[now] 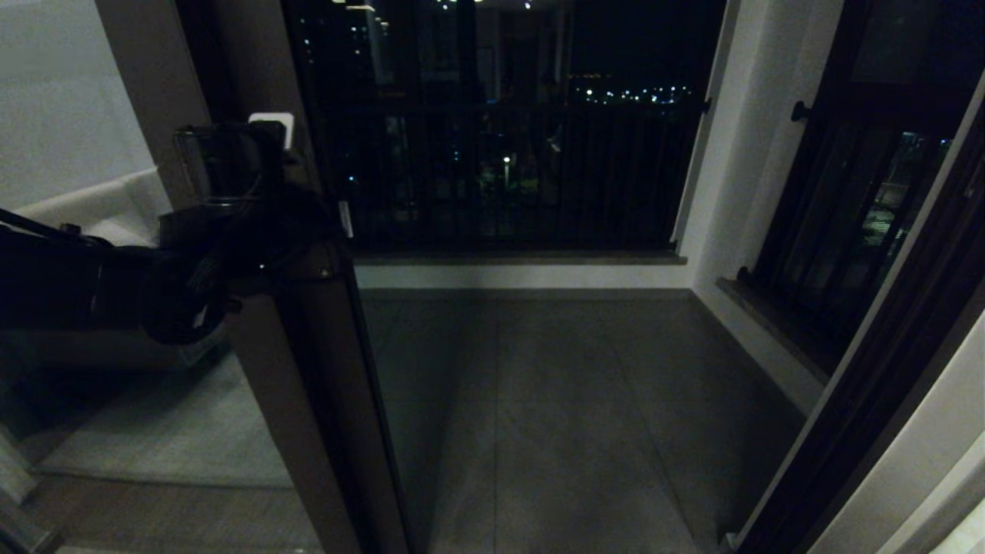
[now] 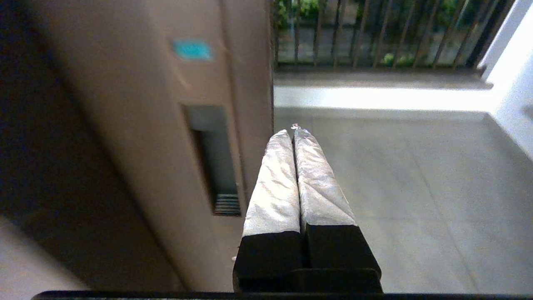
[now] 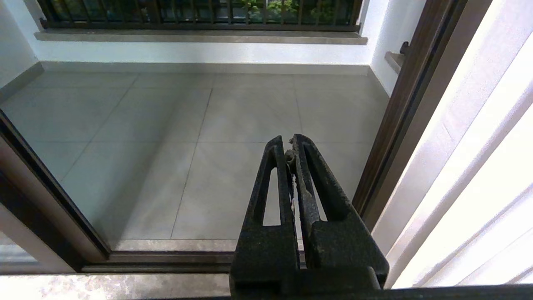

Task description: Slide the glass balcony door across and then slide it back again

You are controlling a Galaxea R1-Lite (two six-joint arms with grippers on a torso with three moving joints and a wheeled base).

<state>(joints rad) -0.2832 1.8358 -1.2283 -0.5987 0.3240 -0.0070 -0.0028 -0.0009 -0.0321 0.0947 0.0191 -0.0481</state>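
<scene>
At the balcony threshold, the tall glass balcony door [image 1: 308, 369] in its dark brown frame stands slid to the robot's left, doorway open onto the grey tiled balcony floor [image 1: 554, 415]; judged so, the first slide looks done or nearly so, the return slide remains. Left gripper [image 2: 294, 132], clenched and empty, sits just beside the narrow recessed handle slot [image 2: 214, 160] at the stile's edge. Right gripper [image 3: 289, 143], also clenched, hangs idle over the threshold.

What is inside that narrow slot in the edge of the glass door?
The handle slot in the glass balcony door shows a shadowed hollow with a ribbed piece at one end. How deep it goes is hidden. The shut left gripper is beside the door's edge, not inside the slot.
</scene>
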